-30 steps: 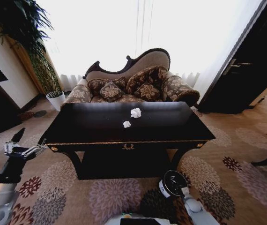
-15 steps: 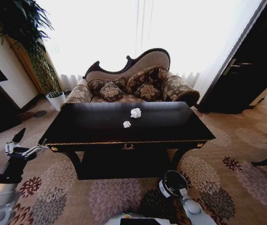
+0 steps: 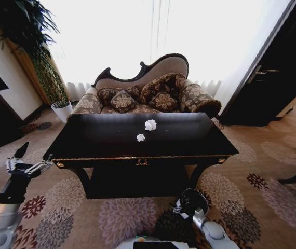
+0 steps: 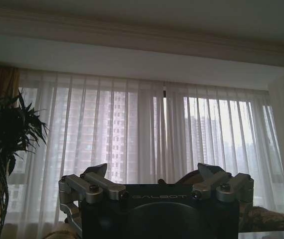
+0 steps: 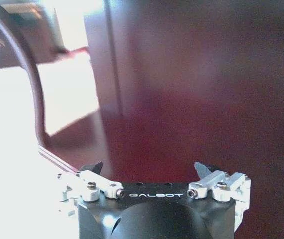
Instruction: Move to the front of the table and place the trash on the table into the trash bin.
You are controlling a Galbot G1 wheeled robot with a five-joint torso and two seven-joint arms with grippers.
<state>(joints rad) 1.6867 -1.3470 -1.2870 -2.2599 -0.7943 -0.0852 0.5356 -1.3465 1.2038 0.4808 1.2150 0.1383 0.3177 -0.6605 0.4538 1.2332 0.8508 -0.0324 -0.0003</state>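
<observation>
**2 paper wads on the table, both grippers empty**

2 grippers flank the robot, and neither holds anything. Left side: the left gripper (image 3: 27, 160) is held raised beside the table's left front corner, clear of it, fingers spread apart; the left wrist view shows the left gripper (image 4: 157, 174) wide open, aimed at curtained windows. A potted plant (image 3: 61, 106) stands on the floor beyond that corner.

Centre: the table (image 3: 189, 142), glossy black with thin gold trim, a gold ornament at front centre and curved legs, sits square ahead of the robot with a patterned sofa (image 3: 145, 93) behind it. The trash visible on its top is 2 white crumpled wads: the smaller wad (image 3: 140, 137) nearer the front edge, the larger wad (image 3: 150, 124) just behind it and slightly right, near each other but apart. No bottle or can can be made out.

Handling judgement: both wads look light, soft and compressible, unlikely to slip or break. A pinch across the middle of the bulk should hold; the smaller 1 may skid on the glossy top if nudged.

Right side: the right gripper (image 3: 182, 208) is low before the table's front, moving clear of the round black trash bin (image 3: 196, 198) on the carpet; the right gripper (image 5: 149, 172) shows spread and empty.
</observation>
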